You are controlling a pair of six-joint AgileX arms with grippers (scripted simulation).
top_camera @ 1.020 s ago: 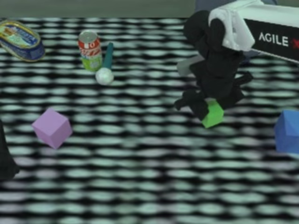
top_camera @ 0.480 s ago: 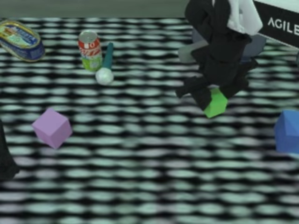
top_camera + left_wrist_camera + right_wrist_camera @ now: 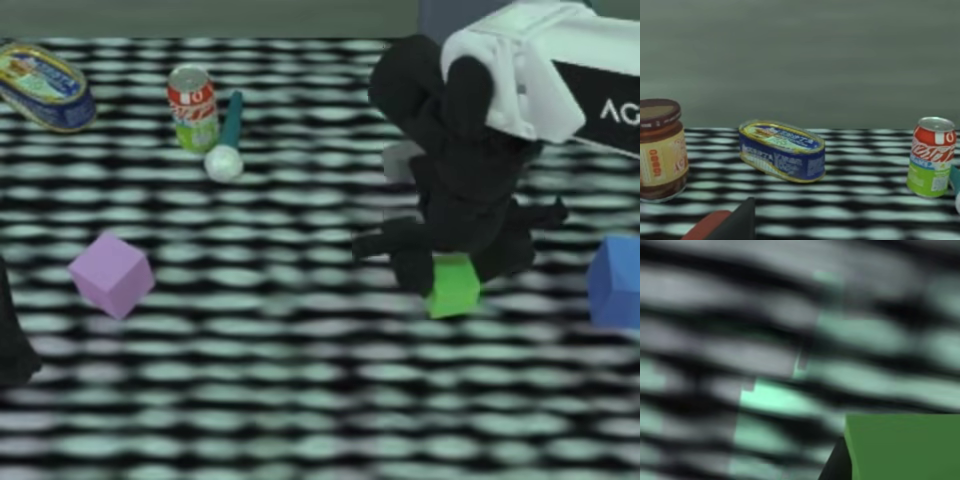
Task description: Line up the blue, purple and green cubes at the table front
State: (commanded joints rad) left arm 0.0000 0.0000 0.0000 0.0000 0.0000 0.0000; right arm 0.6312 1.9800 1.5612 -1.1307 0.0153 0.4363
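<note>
Right gripper [image 3: 447, 272]: black fingers closed on the green cube [image 3: 455, 287], right of the table's middle; the arm's bulk hides the cube's top and the fingertips, so how far the cube sits off the table I cannot tell.
Green cube up close: in the right wrist view only one flat green face [image 3: 905, 446] shows, cut off by the frame edge, with the striped table [image 3: 765, 355] blurred behind it.
Blue cube [image 3: 616, 282]: at the table's right edge, cropped by the frame, well apart from the gripper.
Purple cube [image 3: 111, 273]: on the left side of the table, fully visible, tilted corner-on.
Left arm [image 3: 12, 335]: parked at the left edge, just a dark sliver in the top view; whether its fingers are open or shut I cannot tell.
Grey object [image 3: 402, 160]: mostly hidden behind the right arm, only a corner peeks out.
Writing: the white arm housing [image 3: 520, 60] reads "AG", the rest cut off.
Labels: the soda can [image 3: 931, 156] carries red script I cannot make out; the oval blue tin [image 3: 782, 150] and the brown jar [image 3: 660, 149] have print too small to read.
White-and-teal object [image 3: 227, 145]: lies beside the can.
Change: half a second ago the green cube was farther back; now gripper and cube have come forward and slightly left; blue and purple cubes unmoved.
</note>
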